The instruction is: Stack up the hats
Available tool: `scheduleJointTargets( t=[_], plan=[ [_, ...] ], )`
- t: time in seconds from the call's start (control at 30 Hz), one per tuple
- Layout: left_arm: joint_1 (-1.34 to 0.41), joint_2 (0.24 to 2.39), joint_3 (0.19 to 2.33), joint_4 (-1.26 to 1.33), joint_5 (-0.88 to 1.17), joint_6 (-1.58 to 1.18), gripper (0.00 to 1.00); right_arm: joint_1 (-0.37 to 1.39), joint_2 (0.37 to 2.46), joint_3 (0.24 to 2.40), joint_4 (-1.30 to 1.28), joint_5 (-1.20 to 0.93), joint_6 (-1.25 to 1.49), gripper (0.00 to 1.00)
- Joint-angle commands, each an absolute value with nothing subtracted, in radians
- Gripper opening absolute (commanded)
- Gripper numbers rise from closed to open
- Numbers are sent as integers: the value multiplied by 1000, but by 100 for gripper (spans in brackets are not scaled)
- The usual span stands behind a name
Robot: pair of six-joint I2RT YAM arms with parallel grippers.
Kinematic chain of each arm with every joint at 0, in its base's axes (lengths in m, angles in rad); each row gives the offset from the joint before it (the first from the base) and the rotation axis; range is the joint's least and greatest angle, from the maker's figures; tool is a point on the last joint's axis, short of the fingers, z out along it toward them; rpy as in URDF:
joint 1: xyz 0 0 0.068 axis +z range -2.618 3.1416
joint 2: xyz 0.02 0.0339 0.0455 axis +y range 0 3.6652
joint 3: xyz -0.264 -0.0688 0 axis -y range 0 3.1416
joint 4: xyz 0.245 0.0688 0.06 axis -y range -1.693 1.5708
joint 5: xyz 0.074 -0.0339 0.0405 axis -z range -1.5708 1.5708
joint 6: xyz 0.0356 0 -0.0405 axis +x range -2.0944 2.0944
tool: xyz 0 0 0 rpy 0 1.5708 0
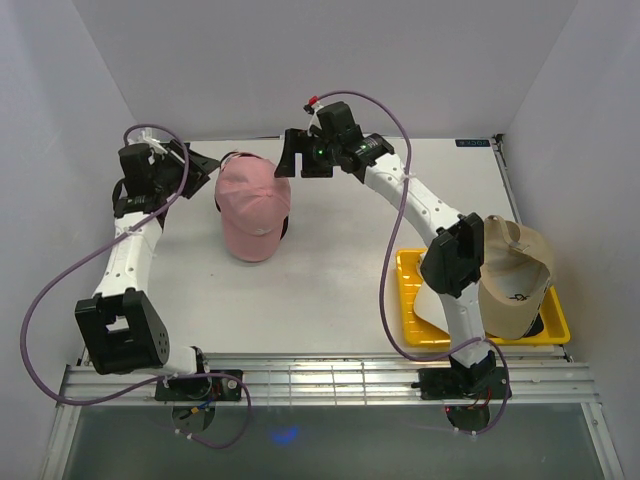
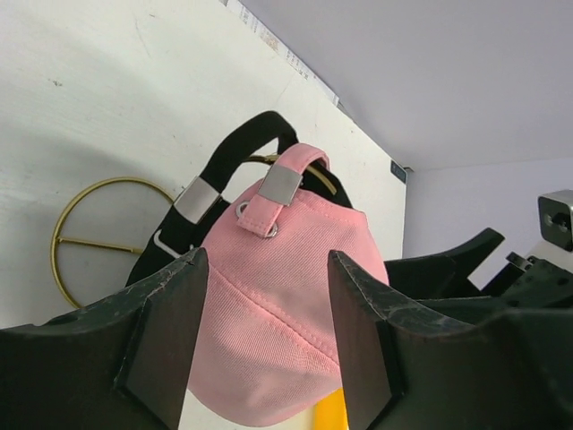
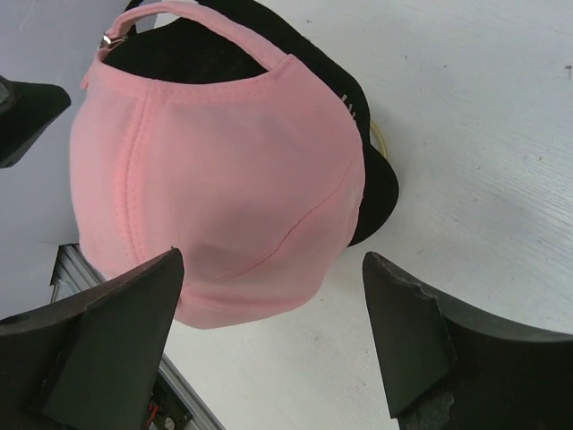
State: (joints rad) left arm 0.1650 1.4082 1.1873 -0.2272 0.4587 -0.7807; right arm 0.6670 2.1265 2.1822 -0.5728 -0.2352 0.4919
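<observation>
Hats sit in 2 groups in the top view. The pink cap [image 1: 253,205] is at the back of the table [image 1: 350,270], and the tan cap [image 1: 515,272] is over the yellow tray [image 1: 556,336] at the right, with something white under it that is too hidden to name. The left gripper [image 1: 205,170] is just beside the pink cap's left side and the right gripper [image 1: 300,155] just beside its right; both have their fingers spread and hold nothing.

From the left wrist, the pink cap [image 2: 286,296] lies over the black cap [image 2: 235,159], whose strap arches above the gold wire stand [image 2: 89,228]. The fingers stand apart on either side of the crown, without pinching it.

From the right wrist, the pink cap [image 3: 215,179] covers the black cap [image 3: 378,188] except for a dark rim. The fingers are wide and clear of the fabric.

The pink cap looks seated, but the job now is probably to adjust it: each gripper should close on its fabric so neither finger snags a strap or twists the 2 stacked caps.
</observation>
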Motion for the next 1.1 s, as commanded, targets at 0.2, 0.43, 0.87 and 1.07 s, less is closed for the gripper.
scheduleJointTargets(
  t=[0.2, 0.43, 0.87, 1.07],
  plan=[
    [94, 1447, 1290, -251, 362, -683, 64, 652, 2099, 2123, -480, -253, 497, 86],
    [89, 1430, 1252, -287, 324, -669, 62, 678, 1936, 1968, -393, -170, 465, 85],
    [89, 1433, 1224, -302, 333, -676, 59, 817, 1965, 2078, -468, -58, 393, 83],
    [89, 1442, 1227, -314, 339, -672, 58, 842, 2032, 2154, -538, -5, 396, 83]
  ],
)
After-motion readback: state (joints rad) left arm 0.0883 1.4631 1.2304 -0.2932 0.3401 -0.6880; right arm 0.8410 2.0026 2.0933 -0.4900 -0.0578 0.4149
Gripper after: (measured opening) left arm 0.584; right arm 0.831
